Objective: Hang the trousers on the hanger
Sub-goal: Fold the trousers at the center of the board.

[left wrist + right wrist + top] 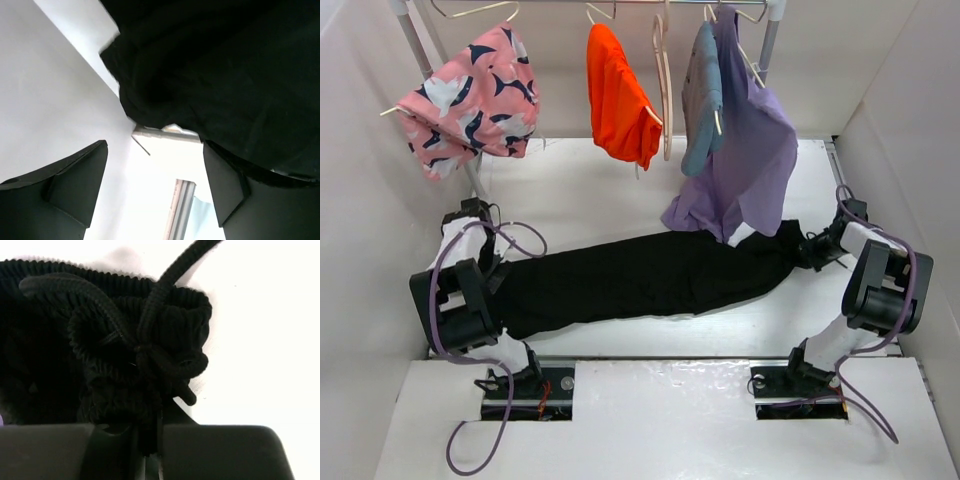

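The black trousers lie stretched flat across the table from left to right. My right gripper is shut on their ribbed waistband and drawstring at the right end, which shows close up in the right wrist view, where the gripper pinches the fabric. My left gripper is at the trousers' left end. In the left wrist view it is open and empty, with the black fabric just above its right finger. The pale beige hanger hangs bare on the rail, between the orange and blue-grey garments.
On the rail hang a pink patterned garment, an orange garment, a blue-grey garment and a purple shirt whose hem reaches the trousers. White walls close in on both sides. A rack post stands at the far left.
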